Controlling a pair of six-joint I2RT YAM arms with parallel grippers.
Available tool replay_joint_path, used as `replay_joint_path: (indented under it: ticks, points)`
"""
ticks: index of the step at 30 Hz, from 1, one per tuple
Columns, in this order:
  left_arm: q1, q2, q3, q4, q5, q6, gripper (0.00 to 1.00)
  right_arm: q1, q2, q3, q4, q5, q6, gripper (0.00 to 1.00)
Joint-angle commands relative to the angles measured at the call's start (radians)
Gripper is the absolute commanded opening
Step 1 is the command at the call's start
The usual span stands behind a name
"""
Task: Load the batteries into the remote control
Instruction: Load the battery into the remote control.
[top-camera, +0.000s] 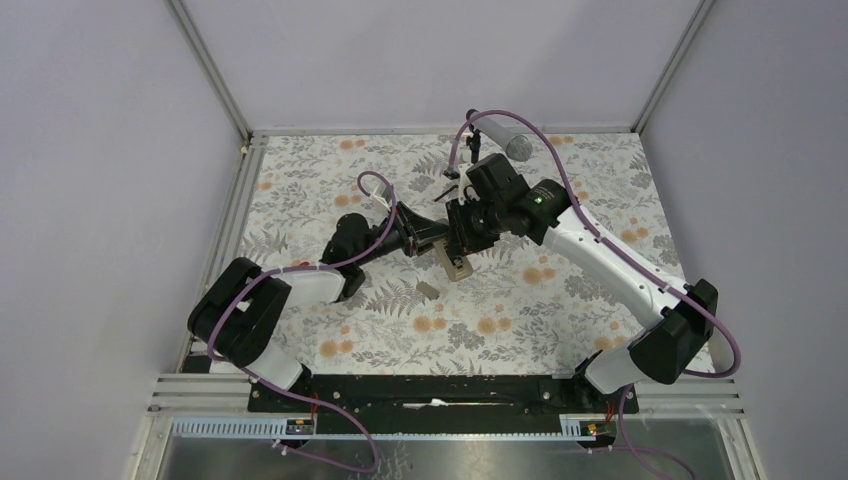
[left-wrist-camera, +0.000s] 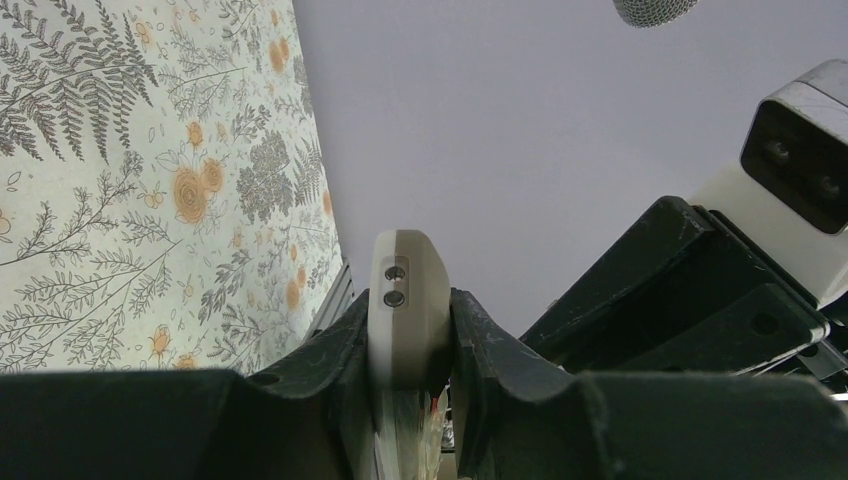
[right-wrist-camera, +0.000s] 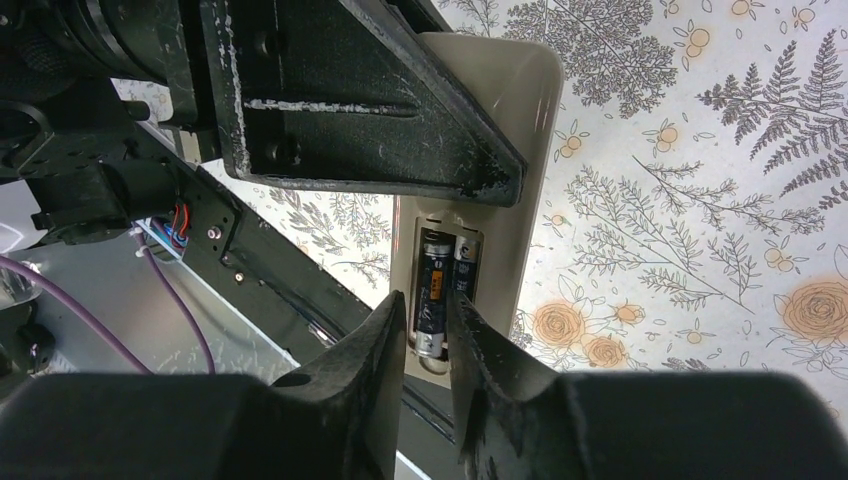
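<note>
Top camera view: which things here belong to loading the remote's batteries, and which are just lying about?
Part of the job:
remote control, clamped in the left gripper
batteries, both in its open bay
right gripper, at the batteries
small flat grey piece on the table, most likely the remote's battery cover

Lying about:
grey cylinder at the far edge

I'm driving this from afar in a lab test cell: plain lilac panels (top-camera: 100, 200), aluminium framing (top-camera: 210, 68), floral-covered table (top-camera: 520, 320), arms bolted to a near rail (top-camera: 430, 392).
</note>
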Motion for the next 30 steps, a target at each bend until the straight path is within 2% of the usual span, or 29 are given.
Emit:
replay_joint_path:
  ticks: [1,8,13,14,19,22,26,30]
  points:
    - [-0.004,-0.003,0.038,0.092,-0.002,-0.009,0.0,0.006,-0.001,0.01,0.015,-0.014,0.005,0.29]
    - [-0.004,0.0,0.038,0.092,-0.002,-0.003,0.0,0.004,-0.011,0.016,0.007,-0.019,0.02,0.25]
    - [-0.004,-0.003,0.035,0.092,-0.004,-0.003,0.0,0.005,-0.04,0.026,0.022,0.005,0.041,0.27]
    - [-0.004,-0.003,0.036,0.091,-0.004,-0.004,0.0,0.005,-0.058,0.022,0.037,0.009,0.052,0.3]
    - [-0.004,-0.014,0.047,0.075,-0.007,-0.019,0.0,0.005,-0.169,-0.038,0.131,0.033,0.13,0.67]
    - [-0.003,-0.026,0.051,0.067,-0.013,-0.043,0.0,0.004,-0.246,-0.082,0.173,0.092,0.181,0.77]
    - [-0.001,-0.047,0.053,0.107,-0.034,-0.128,0.0,0.005,-0.344,-0.175,0.214,0.164,0.296,0.83]
    - [-0.011,-0.09,0.043,0.158,-0.113,-0.33,0.0,0.004,-0.445,-0.299,0.354,0.141,0.447,0.89]
